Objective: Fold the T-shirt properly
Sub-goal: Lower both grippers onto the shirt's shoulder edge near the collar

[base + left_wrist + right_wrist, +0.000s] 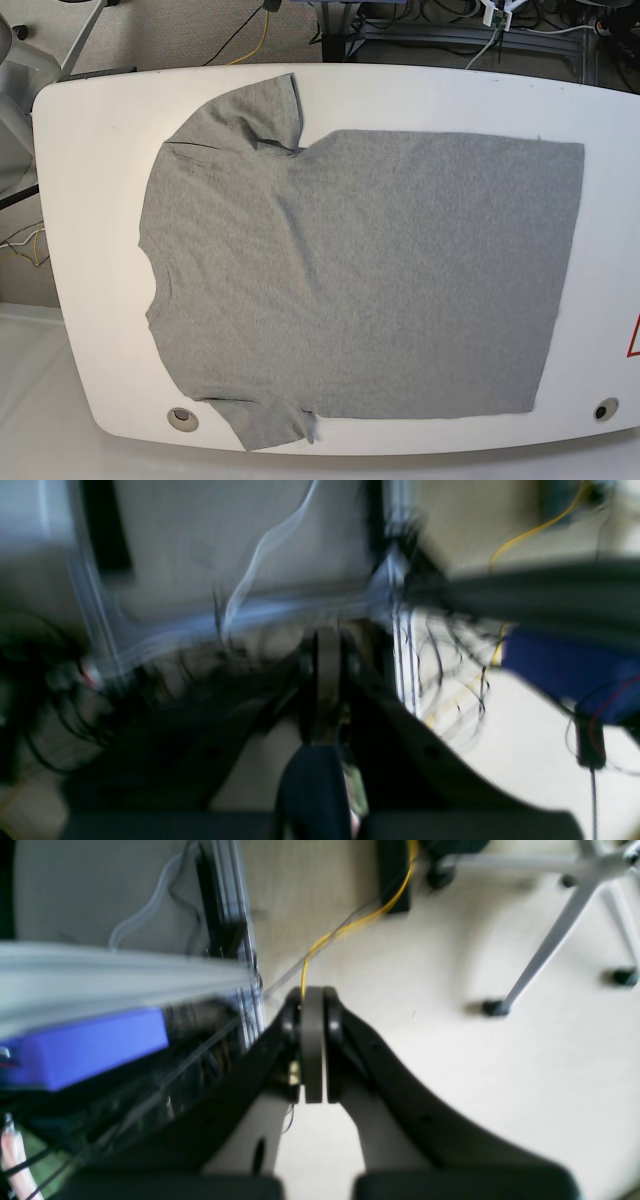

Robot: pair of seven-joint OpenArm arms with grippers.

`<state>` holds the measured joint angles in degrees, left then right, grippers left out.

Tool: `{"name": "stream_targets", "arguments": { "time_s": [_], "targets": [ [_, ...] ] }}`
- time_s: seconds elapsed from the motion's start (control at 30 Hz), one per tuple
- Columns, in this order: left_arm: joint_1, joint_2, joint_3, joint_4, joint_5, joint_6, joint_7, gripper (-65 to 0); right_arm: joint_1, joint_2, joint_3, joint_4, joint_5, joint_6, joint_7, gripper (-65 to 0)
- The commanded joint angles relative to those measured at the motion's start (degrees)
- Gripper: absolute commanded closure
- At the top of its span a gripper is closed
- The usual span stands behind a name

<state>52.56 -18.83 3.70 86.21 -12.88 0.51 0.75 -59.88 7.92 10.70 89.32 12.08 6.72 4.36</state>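
Observation:
The heather-grey T-shirt [350, 270] lies spread flat on the white table [90, 130] in the base view, neck to the left, hem to the right, sleeves at the top and bottom left. Of my arms, only the tip of the left gripper shows in the base view. My left gripper [327, 690] appears blurred in the left wrist view, its pads pressed together, shut on nothing. In the right wrist view my right gripper [313, 1040] is shut too, its pads meeting over the floor with nothing between them. The shirt is out of both wrist views.
A chair base [555, 930] and a yellow cable [350, 925] lie on the floor below my right gripper. A blue box [85, 1045] and a metal frame post [235, 915] sit beside it. Cables and frame parts [430, 25] run behind the table's far edge.

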Motion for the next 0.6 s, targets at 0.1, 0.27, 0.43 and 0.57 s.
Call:
{"name": "stream_targets", "arguments": {
  "time_s": [0.1,0.27,0.43,0.57],
  "targets": [
    [4.17,-3.03,-1.59,8.57,-0.9,0.03,-0.4,0.0,-2.93,0.76,1.35,7.6,1.46,0.29,-0.75,0.0],
    [6.16,-5.23,-3.98,16.26,-1.7,0.44,-0.5,0.0,-4.03,1.6,1.75,14.5,3.17,0.31,-2.06,0.0],
    [6.03,-5.21,-8.38,20.46,-3.85,0.44,-0.48,0.0,-2.66,1.53,1.67,19.54,4.26,0.43,-3.48,0.0],
    [5.31,-5.09,-12.42,23.03,-6.67,0.16,-0.44,0.0,-0.39,1.19,1.4,22.18,5.08,0.63,-4.4,0.0]
  ]
}}
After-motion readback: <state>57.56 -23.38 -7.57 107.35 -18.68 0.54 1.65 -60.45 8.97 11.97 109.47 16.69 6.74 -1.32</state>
